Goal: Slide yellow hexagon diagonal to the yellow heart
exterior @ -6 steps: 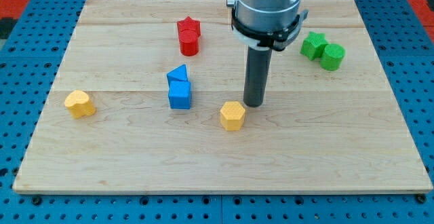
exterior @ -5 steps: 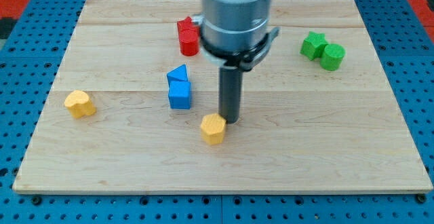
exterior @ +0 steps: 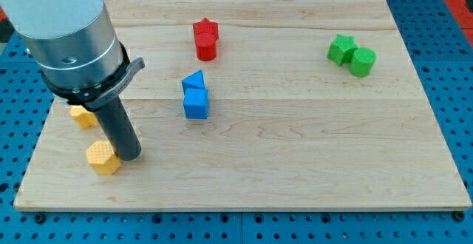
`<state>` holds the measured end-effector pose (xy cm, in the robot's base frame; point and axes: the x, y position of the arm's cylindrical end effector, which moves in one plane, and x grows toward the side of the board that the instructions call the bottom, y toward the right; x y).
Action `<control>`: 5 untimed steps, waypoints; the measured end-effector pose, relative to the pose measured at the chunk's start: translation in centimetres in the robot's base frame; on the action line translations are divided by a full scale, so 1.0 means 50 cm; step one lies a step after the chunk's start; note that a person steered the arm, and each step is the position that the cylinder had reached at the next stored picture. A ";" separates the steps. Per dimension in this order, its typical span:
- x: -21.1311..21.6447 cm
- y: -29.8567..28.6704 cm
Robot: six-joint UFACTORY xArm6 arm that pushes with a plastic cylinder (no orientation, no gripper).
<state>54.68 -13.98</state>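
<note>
Wood planks make up our board [exterior: 310, 155], pale and bare of any print, sitting on a blue pegboard [exterior: 15, 126] dotted with holes; we can read no brand, label or writing anywhere in view. Our arm's grey cylinder [exterior: 63, 29] comes next in size, filling the view's top left, with a dark clamp around its lower edge and the dark rod dropping from it. We carry no claw, so nothing here stands apart or together; my tip [exterior: 130, 155] rests on the board, touching the right side of the yellow hexagon [exterior: 102, 157].

That yellow hexagon sits near the board's bottom-left corner, a chunky six-sided block with a flat top face and slightly darker side faces. The yellow heart [exterior: 81, 115] lies just up and to the view's left of it, partly hidden behind the rod and clamp, so the two stand diagonally, near but apart.

Toward the middle, a blue cube [exterior: 196, 103] touches a blue triangle [exterior: 194, 80] above it. Two red blocks [exterior: 206, 39] huddle near the top centre, the upper one a star. Two green blocks [exterior: 352, 54] sit together at the upper right.
</note>
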 end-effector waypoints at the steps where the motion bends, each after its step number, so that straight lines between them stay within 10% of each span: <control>1: 0.080 -0.053; 5: 0.041 -0.020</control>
